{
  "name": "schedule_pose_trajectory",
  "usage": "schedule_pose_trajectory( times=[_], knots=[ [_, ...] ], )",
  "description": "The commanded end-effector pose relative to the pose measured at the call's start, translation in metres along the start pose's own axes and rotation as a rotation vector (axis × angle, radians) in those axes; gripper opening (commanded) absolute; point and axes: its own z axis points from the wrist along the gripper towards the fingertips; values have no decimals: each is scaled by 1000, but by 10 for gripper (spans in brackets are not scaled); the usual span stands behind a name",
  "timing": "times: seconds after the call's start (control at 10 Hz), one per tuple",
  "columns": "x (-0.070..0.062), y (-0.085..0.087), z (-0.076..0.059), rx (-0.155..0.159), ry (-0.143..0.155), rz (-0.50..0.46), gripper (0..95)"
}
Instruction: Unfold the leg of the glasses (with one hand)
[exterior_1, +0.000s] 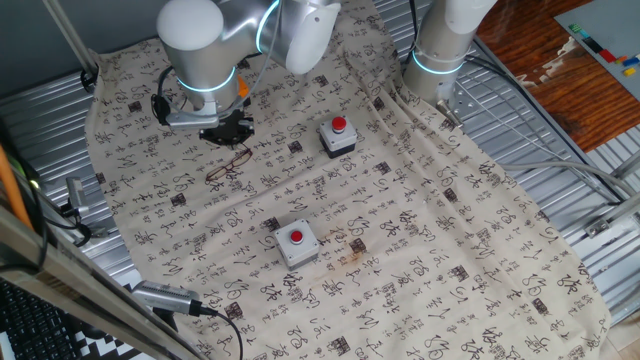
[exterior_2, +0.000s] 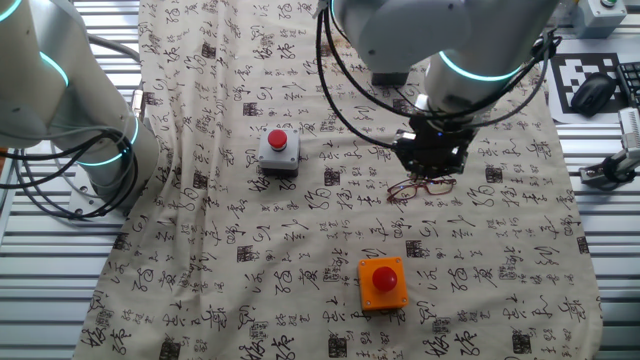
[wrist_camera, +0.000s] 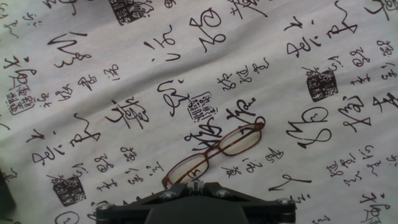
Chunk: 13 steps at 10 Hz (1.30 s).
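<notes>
Approach seems the step in hand: glasses (wrist_camera: 214, 154) lie folded on the printed cloth (wrist_camera: 124, 74) over the worktop, just below the tool (exterior_2: 432, 160), whose opening I cannot tell and which holds nothing visible; next it must lower onto a leg

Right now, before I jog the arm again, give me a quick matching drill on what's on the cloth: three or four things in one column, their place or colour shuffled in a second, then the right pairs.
Column 1
1. glasses
2. gripper
3. button box with orange housing
4. button box with grey housing

Column 2
A. out on the cloth, off to one side of the glasses
B. hanging just above the glasses
C. flat on the cloth, reddish-brown frame
D. nearest the front edge in the other fixed view

Pairs: 1-C, 2-B, 3-D, 4-A
</notes>
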Motion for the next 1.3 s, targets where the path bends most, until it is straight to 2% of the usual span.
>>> schedule_pose_trajectory(
  times=[0.1, 0.2, 0.6, 1.1, 1.2, 1.3],
  knots=[
    [-3, -1, -3, -5, -1, 0, 190],
    [-5, -1, -5, -4, -4, 4, 380],
    [-10, 1, -6, -2, -19, 35, 380],
    [-25, 15, -6, -1, -40, 162, 380],
    [-25, 17, -11, -4, -41, 228, 380],
    [-25, 17, -11, -7, -39, 302, 380]
  ],
)
